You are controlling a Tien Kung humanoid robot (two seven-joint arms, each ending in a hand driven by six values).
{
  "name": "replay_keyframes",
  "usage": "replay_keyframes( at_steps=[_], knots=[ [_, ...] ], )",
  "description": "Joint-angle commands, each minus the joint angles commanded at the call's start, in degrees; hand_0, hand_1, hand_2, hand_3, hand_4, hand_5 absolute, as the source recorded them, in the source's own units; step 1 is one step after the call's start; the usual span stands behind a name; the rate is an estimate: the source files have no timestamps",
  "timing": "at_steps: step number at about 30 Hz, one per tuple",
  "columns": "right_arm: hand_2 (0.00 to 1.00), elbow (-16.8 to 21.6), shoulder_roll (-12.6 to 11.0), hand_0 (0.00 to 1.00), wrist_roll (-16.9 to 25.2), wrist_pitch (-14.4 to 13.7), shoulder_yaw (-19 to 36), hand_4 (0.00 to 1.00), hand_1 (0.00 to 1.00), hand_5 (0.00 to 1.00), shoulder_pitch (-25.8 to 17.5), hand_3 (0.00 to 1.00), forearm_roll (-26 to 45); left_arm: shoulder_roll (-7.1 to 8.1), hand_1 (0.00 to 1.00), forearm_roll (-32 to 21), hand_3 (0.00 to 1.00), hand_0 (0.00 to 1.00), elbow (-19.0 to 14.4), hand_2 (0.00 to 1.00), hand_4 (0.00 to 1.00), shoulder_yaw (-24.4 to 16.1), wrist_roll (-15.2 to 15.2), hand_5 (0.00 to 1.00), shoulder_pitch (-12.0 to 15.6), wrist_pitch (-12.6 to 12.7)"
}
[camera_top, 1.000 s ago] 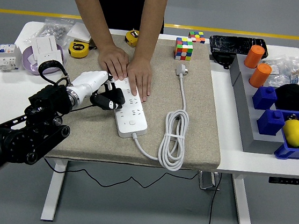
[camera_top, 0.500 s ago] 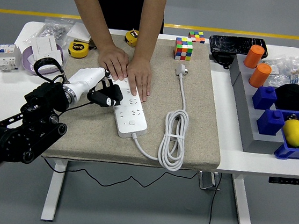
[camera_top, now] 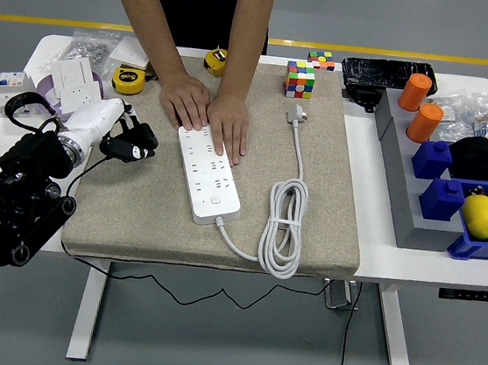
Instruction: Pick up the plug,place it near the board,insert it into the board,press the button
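The left hand (camera_top: 130, 141) has pulled back. A second ago it sat right against the left edge of the power strip (camera_top: 208, 173), level with its middle sockets; now it hangs over the left part of the beige mat (camera_top: 312, 208), clearly apart from the strip and drawing toward the robot's own side. Its black fingers (camera_top: 138, 149) are curled around the small black plug, and its black cord trails from the hand. The right hand is out of the picture.

Nothing else has moved except the black plug and its cord, which went with the left hand. The strip's own white plug (camera_top: 296, 114) lies on the mat near its far edge, just in front of the colour cube (camera_top: 300, 80), with its white cord (camera_top: 281, 226) running down to a loose coil beside the strip and on into the strip's near end. The black plug is in no socket. A person at the far side of the tabletop (camera_top: 378, 242) keeps both hands (camera_top: 208, 112) flat on the far end of the strip, holding it steady.

The plug is picked up, and the retreat takes it further from the strip. The plug is to the left of the strip, in the left hand.
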Motion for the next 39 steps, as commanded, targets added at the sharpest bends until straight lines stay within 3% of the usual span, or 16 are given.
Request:
replay_keyframes(
  at_steps=[3, 4, 10, 11, 16, 17, 21, 22, 23, 25, 28, 29, 33, 34, 35, 39],
  knots=[
    [0.759, 0.0, 0.0, 0.998, 0.0, 0.0, 0.0, 0.998, 0.856, 0.859, 0.0, 0.826, -0.1, -0.08, 0.212, -1.6, 0.352, 0.250, 0.3, 0.233, 0.751, 0.0, -0.5, 0.253, 0.2, -0.6],
    [0.759, 0.0, -0.1, 0.998, -0.1, 0.0, 0.0, 0.998, 0.853, 0.860, 0.0, 0.826, -0.1, -0.06, 0.609, -2.3, 0.549, 0.497, 0.1, 0.550, 0.998, 0.0, -0.7, 0.400, 0.3, -1.0],
    [0.759, 0.0, 0.0, 0.998, 0.0, 0.0, 0.1, 0.998, 0.853, 0.860, 0.2, 0.826, -0.1, 0.15, 0.609, -3.8, 0.549, 0.497, -0.8, 0.550, 0.998, 0.0, -0.8, 0.400, 0.2, -2.7],
    [0.760, 0.0, 0.0, 0.998, 0.0, 0.0, 0.1, 0.998, 0.850, 0.860, 0.2, 0.826, 0.0, 0.20, 0.847, -4.0, 0.762, 0.822, -1.1, 0.753, 0.998, 0.1, -0.8, 0.602, 0.2, -3.0],
    [0.760, 0.0, 0.0, 0.998, 0.0, 0.0, 0.3, 0.998, 0.850, 0.860, 0.2, 0.826, -0.1, 0.36, 0.847, -3.3, 0.762, 0.822, -1.5, 0.753, 0.998, -0.1, -0.7, 0.602, 0.4, -3.6],
    [0.759, 0.0, 0.0, 0.998, 0.0, 0.0, 0.3, 0.998, 0.849, 0.861, 0.2, 0.826, -0.1, 0.39, 0.998, -3.3, 0.976, 0.998, -1.6, 0.998, 0.998, -0.2, -0.7, 0.763, 0.4, -3.7],
    [0.759, 0.0, 0.1, 0.998, 0.1, 0.1, 0.3, 0.998, 0.849, 0.861, 0.3, 0.826, 0.0, 0.62, 0.998, -5.1, 0.976, 0.998, -3.6, 0.998, 0.998, -1.8, -1.0, 0.763, 1.3, -3.6],
    [0.759, 0.0, 0.1, 0.998, 0.1, 0.0, 0.3, 0.998, 0.849, 0.861, 0.3, 0.826, 0.1, 0.35, 0.998, -7.0, 0.976, 0.998, -5.0, 0.998, 0.998, -3.1, -2.2, 0.763, 2.1, -1.8],
    [0.759, 0.0, 0.1, 0.998, 0.1, 0.0, 0.3, 0.998, 0.845, 0.862, 0.3, 0.824, 0.1, -0.07, 0.998, -9.0, 0.980, 0.998, -6.1, 0.998, 0.998, -4.5, -3.5, 0.998, 2.9, 0.1],
    [0.759, 0.0, 0.2, 0.998, 0.1, 0.0, 0.4, 0.998, 0.845, 0.862, 0.3, 0.824, 0.2, -1.29, 0.998, -13.2, 0.980, 0.998, -8.6, 0.998, 0.998, -7.6, -6.1, 0.998, 4.5, 3.7],
    [0.759, 0.0, 0.5, 0.998, 0.1, 0.1, 0.3, 0.998, 0.845, 0.862, 0.2, 0.824, 0.4, -4.57, 0.998, -20.7, 0.980, 0.998, -14.4, 0.998, 0.998, -14.5, -11.6, 0.998, 8.4, 8.1],
    [0.759, 0.0, 0.6, 0.998, 0.1, 0.1, 0.3, 0.998, 0.841, 0.862, 0.1, 0.824, 0.4, -5.28, 0.998, -22.8, 0.936, 0.979, -15.8, 0.971, 0.998, -16.1, -12.9, 0.998, 9.3, 8.2],
    [0.759, 0.0, 1.0, 0.998, 0.3, 0.1, 0.4, 0.998, 0.841, 0.862, -0.4, 0.824, 0.6, -7.86, 0.998, -32.4, 0.936, 0.979, -21.0, 0.971, 0.998, -23.9, -17.6, 0.998, 13.9, 5.9],
    [0.759, 0.0, 1.1, 0.998, 0.4, 0.1, 0.3, 0.998, 0.841, 0.862, -0.5, 0.824, 0.7, -8.24, 0.998, -35.0, 0.936, 0.979, -21.7, 0.971, 0.998, -26.1, -18.2, 0.998, 15.1, 5.2],
    [0.760, 0.0, 1.2, 0.998, 0.4, 0.1, 0.2, 0.998, 0.840, 0.861, -0.7, 0.823, 0.7, -8.57, 0.955, -37.3, 0.901, 0.906, -22.3, 0.918, 0.998, -27.7, -18.6, 0.998, 16.1, 4.4],
    [0.760, 0.0, 1.9, 0.998, 0.5, 0.3, 0.1, 0.998, 0.840, 0.861, -1.4, 0.823, 0.4, -10.09, 0.955, -47.0, 0.901, 0.906, -24.4, 0.918, 0.998, -34.3, -19.4, 0.998, 20.5, 1.5]
  ],
)
